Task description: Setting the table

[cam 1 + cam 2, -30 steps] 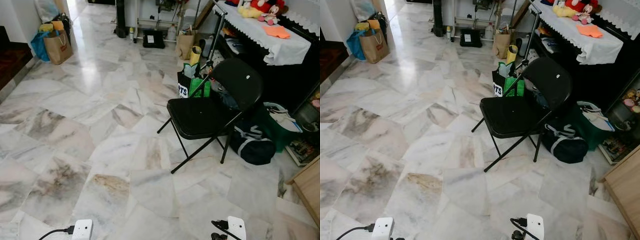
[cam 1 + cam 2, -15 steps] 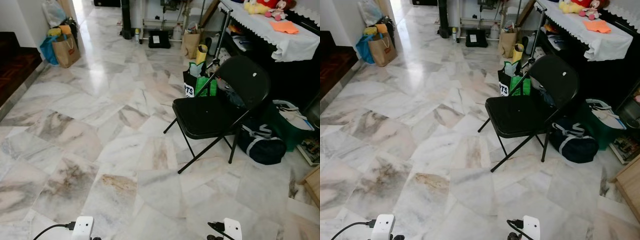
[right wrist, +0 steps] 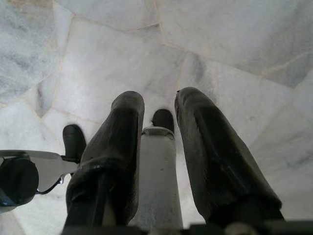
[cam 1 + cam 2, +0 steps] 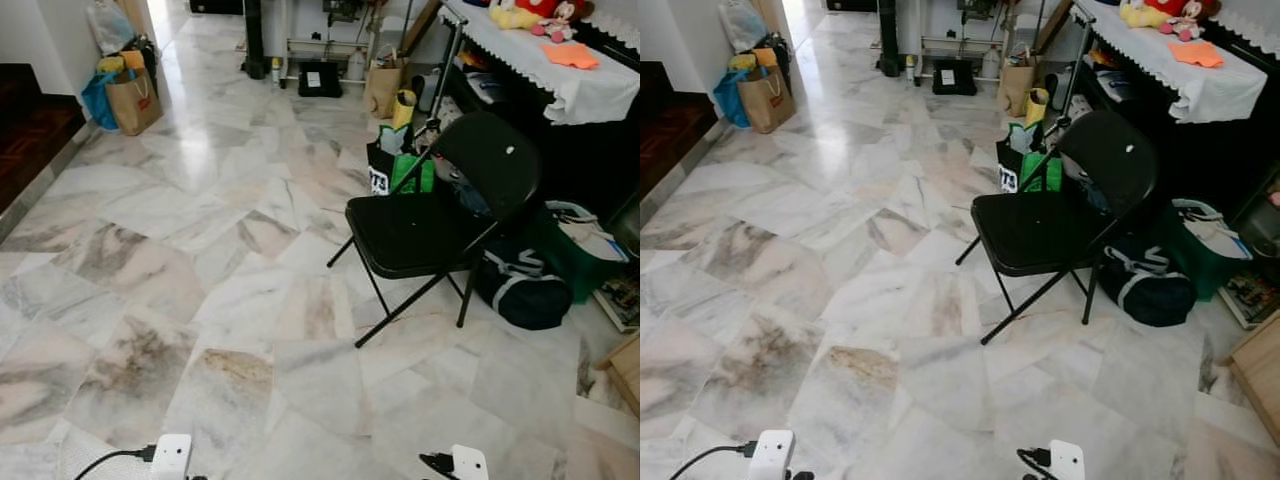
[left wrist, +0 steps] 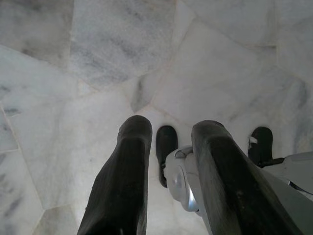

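Both arms hang at my sides over a marble floor [image 4: 200, 250]. My left gripper [image 5: 171, 125] points down at the tiles, its fingers apart with nothing between them. My right gripper [image 3: 160, 97] also points down, with a narrower gap and nothing held. My own feet show beyond the fingertips. A table with a white lace cloth [image 4: 560, 80] stands at the far right, bearing soft toys [image 4: 535, 12] and an orange cloth [image 4: 571, 55]. No tableware is in sight.
A black folding chair [image 4: 440, 215] stands ahead on the right, with a green bag [image 4: 400, 170] behind it and a dark duffel bag [image 4: 520, 290] beside it. Paper and blue bags [image 4: 120, 95] sit at the far left wall. A wooden edge [image 4: 625, 365] lies right.
The whole picture has shifted slightly as the camera moved. The chair, bags and table stay in place, and both arms still hang idle.
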{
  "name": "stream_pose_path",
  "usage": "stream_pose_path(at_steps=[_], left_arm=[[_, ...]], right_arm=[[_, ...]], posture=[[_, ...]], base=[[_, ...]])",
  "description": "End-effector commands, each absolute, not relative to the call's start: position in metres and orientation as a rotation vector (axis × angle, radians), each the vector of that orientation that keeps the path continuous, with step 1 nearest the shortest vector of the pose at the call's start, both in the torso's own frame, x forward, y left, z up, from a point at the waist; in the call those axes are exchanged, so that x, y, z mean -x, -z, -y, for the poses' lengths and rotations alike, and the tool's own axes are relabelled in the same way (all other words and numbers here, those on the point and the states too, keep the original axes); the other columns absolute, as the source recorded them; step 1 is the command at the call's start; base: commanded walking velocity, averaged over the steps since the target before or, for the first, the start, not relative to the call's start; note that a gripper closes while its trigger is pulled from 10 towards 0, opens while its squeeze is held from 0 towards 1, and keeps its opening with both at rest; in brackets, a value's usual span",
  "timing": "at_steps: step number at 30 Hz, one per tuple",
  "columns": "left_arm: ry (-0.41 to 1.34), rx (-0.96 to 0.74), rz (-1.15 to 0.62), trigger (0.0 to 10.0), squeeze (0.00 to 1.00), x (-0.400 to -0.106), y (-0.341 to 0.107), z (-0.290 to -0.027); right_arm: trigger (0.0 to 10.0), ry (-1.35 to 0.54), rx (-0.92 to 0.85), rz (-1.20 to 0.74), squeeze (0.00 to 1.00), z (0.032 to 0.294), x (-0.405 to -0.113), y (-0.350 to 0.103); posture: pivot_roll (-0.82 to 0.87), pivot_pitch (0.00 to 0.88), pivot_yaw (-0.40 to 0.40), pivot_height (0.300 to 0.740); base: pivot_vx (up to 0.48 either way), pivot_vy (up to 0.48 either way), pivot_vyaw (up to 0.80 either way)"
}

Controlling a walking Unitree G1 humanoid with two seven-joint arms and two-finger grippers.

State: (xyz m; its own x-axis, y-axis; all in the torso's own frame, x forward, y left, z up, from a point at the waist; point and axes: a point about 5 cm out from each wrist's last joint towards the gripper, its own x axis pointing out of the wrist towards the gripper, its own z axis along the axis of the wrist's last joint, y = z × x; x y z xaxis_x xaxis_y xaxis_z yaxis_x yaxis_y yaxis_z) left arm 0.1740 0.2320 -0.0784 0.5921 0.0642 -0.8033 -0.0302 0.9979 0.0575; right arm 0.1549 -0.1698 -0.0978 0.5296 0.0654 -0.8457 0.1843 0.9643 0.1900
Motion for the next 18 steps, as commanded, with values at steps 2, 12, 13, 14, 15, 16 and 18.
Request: stream_pose_path(at_steps=[2, 12, 13, 14, 15, 16, 18], left_arm=[[-0.064, -0.043, -0.960, 10.0, 0.00, -0.1672, 0.0817, -0.2325], [-0.056, -0.052, -0.966, 10.0, 0.00, -0.1654, 0.0823, -0.2329], [-0.056, -0.052, -0.966, 10.0, 0.00, -0.1655, 0.0822, -0.2330], [-0.057, -0.052, -0.964, 10.0, 0.00, -0.1661, 0.0819, -0.2332], [-0.060, -0.051, -0.961, 10.0, 0.00, -0.1668, 0.0815, -0.2334], [-0.063, -0.050, -0.958, 10.0, 0.00, -0.1674, 0.0813, -0.2335], [-0.067, -0.048, -0.956, 10.0, 0.00, -0.1681, 0.0809, -0.2336]], right_arm=[[10.0, 0.058, -0.254, -1.026, 0.00, 0.1698, -0.1521, 0.0988], [10.0, 0.041, -0.250, -1.024, 0.00, 0.1680, -0.1518, 0.0989], [10.0, 0.040, -0.251, -1.023, 0.00, 0.1678, -0.1519, 0.0989], [10.0, 0.039, -0.252, -1.023, 0.00, 0.1676, -0.1516, 0.0990], [10.0, 0.038, -0.252, -1.024, 0.00, 0.1673, -0.1514, 0.0991], [10.0, 0.036, -0.252, -1.025, 0.00, 0.1671, -0.1509, 0.0993], [10.0, 0.036, -0.252, -1.026, 0.00, 0.1668, -0.1505, 0.0994]], posture=[[0.17, 0.000, -0.089, 0.740], [0.14, 0.000, -0.077, 0.740], [0.14, 0.000, -0.077, 0.740], [0.14, 0.002, -0.078, 0.740], [0.14, 0.006, -0.077, 0.740], [0.14, 0.006, -0.077, 0.740], [0.15, 0.014, -0.074, 0.740]], base=[[0.000, 0.000, -0.72], [0.000, 0.000, -0.70], [0.000, 0.000, -0.69], [0.000, 0.000, -0.69], [0.000, 0.000, -0.69], [0.000, 0.000, -0.69], [0.000, 0.000, -0.69]])
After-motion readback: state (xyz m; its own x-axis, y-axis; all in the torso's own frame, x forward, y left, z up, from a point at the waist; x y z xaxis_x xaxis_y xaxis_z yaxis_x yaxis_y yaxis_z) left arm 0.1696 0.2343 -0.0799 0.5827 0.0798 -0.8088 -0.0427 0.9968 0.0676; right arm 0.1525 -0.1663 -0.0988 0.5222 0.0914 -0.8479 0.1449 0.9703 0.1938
